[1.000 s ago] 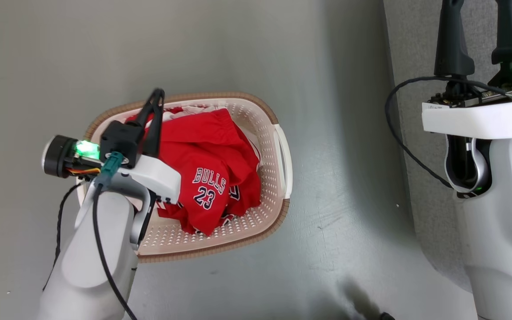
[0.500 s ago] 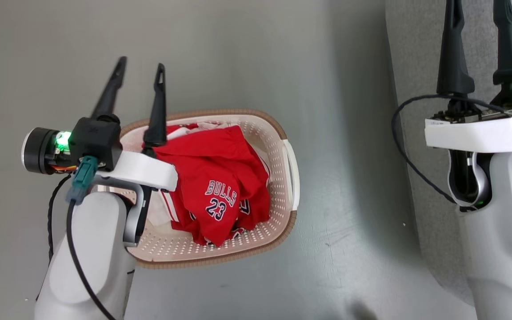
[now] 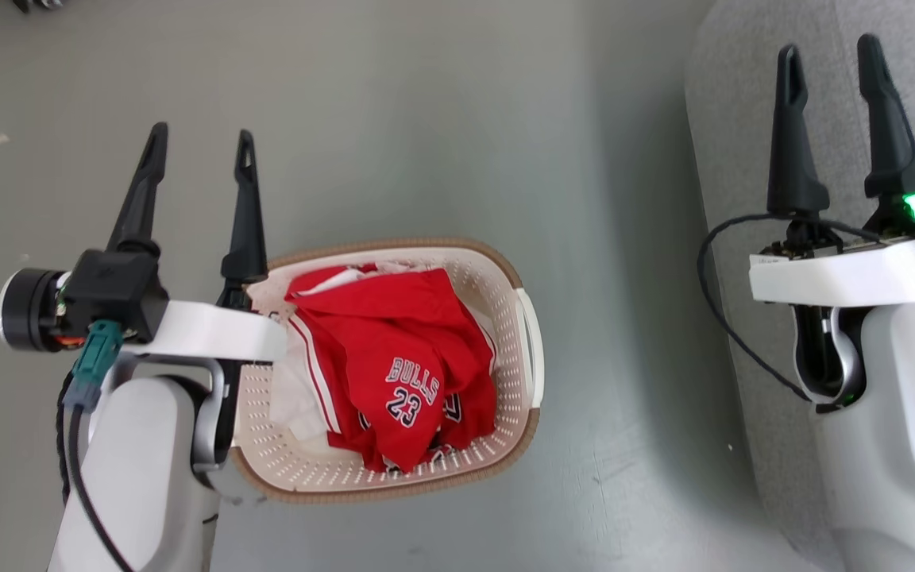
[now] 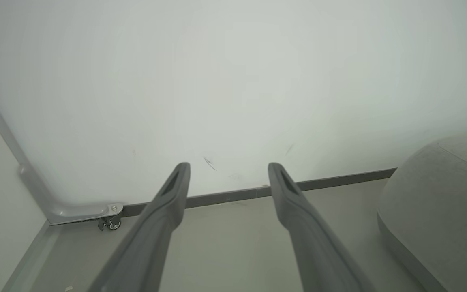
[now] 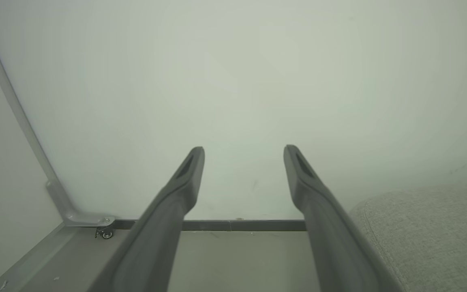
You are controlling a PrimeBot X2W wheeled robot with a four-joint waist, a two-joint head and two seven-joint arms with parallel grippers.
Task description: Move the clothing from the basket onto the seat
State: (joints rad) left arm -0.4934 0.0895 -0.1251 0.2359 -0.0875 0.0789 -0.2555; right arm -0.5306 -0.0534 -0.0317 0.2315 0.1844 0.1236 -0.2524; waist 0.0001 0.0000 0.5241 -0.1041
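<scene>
Clothing (image 3: 394,373) heaped in the basket (image 3: 505,274), just right of and below the left gripper (image 3: 202,135), whose fingers stand wide and empty. The right gripper (image 3: 828,48), equally wide and empty, is over the seat (image 3: 731,159). One basket, one red heap, two grippers. A second earlier the left fingers were closed at the garments.

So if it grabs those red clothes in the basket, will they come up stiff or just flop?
Probably floppy: the red clothes lie crumpled in soft folds in the basket. The cloth looks thin, so likely light. The pieces overlap, so one pinch may drag up more than one.
</scene>
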